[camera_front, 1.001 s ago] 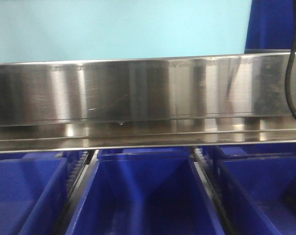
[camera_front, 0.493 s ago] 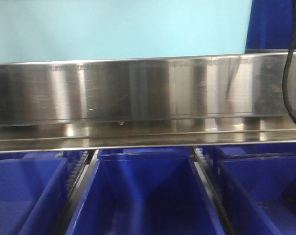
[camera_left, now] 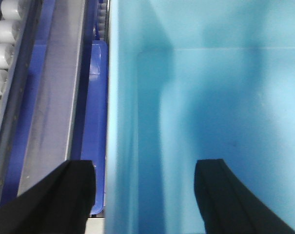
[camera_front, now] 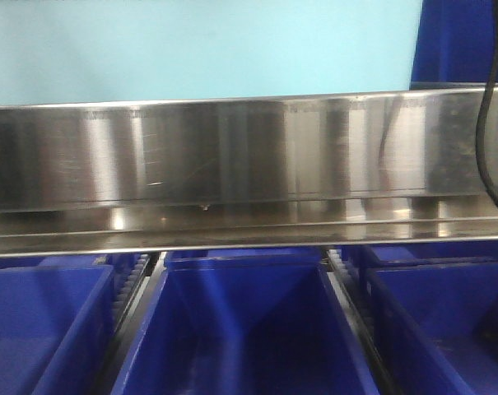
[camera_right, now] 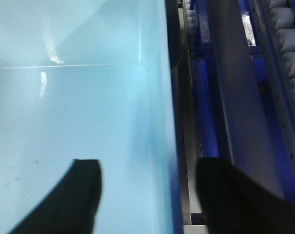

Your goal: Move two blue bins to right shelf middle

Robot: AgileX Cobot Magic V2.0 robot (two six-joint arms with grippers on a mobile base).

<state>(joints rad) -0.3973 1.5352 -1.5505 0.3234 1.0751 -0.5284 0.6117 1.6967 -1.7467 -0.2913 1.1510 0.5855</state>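
Front-facing view has one pale blue bin point(camera_front: 199, 49) sitting just behind the steel shelf rail point(camera_front: 232, 152), the left gripper point(camera_left: 145, 165) and right gripper point(camera_right: 149, 165) each with wide jaws astride a side wall without clamping, so it seems about placed; no second bin shows.

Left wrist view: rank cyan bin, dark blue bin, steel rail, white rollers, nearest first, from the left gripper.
1. Cyan bin wall, within the left gripper.
2. Dark blue bin, just left.
3. Steel rail, further left.
4. White rollers, far left.
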